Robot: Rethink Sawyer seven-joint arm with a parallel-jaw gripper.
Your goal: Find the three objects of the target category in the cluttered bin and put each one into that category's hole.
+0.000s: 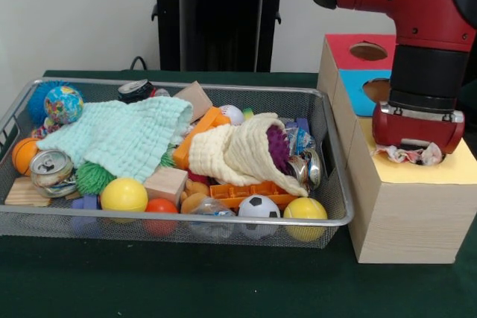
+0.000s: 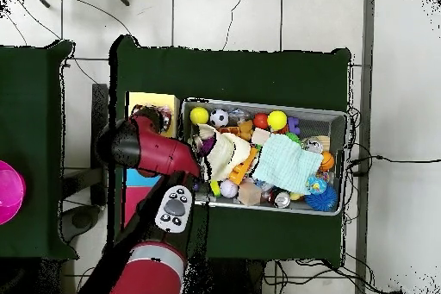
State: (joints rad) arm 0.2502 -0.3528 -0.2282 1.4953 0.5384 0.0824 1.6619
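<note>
Red-and-black tool (image 1: 414, 150) sits over yellow-topped hole of wooden sorting box (image 1: 406, 217), right of wire-mesh bin (image 1: 328, 223). Crumpled white wrapper (image 1: 406, 155) at hole mouth beneath tool. Finger state: cannot tell. Risk: wrapper snags on hole rim, stays outside.

Arm (image 1: 417, 5) bent down, pincer (image 1: 414, 153) low, finger state unclear.

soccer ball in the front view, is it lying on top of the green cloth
No, the soccer ball sits at the basket's front edge, apart from the green cloth.
</note>
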